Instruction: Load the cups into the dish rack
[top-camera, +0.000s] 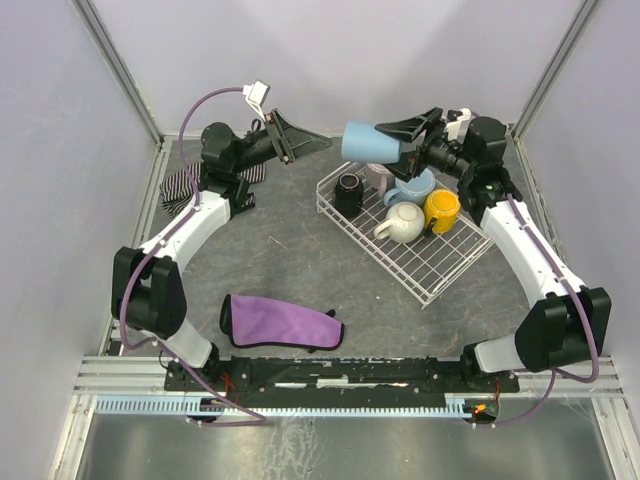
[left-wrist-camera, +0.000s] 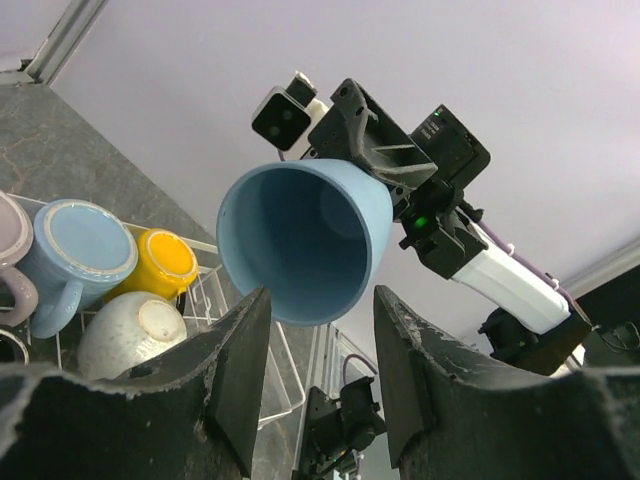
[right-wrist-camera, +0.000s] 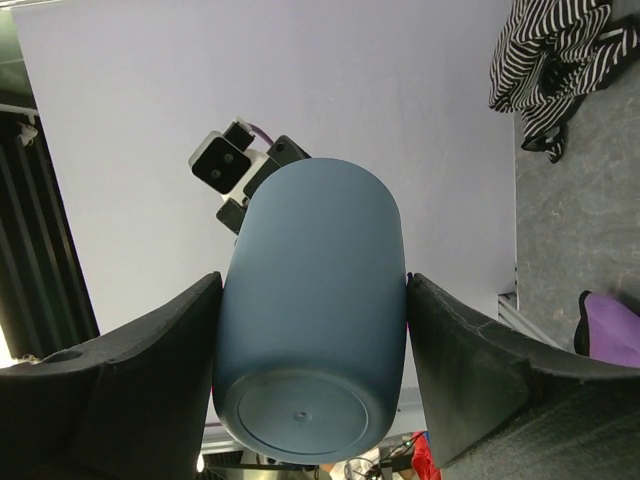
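White dish rack (top-camera: 440, 270) right of centre with other cups (top-camera: 402, 222) inside, your right gripper (right-wrist-camera: 312, 290) clamped on the dusty-blue cup (top-camera: 368, 141), held in the air near the rack's far corner, your left gripper (left-wrist-camera: 320, 298) parted, empty, facing the cup's mouth.

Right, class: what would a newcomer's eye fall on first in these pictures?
The dusty-blue handleless cup, gripped on its side in mid-air by the right arm's jaws near the far end of the white wire dish rack, its mouth facing the left arm's open jaws. Then the mugs clustered in the rack, the yellow mug brightest, and the purple cloth on the table near the arm bases.
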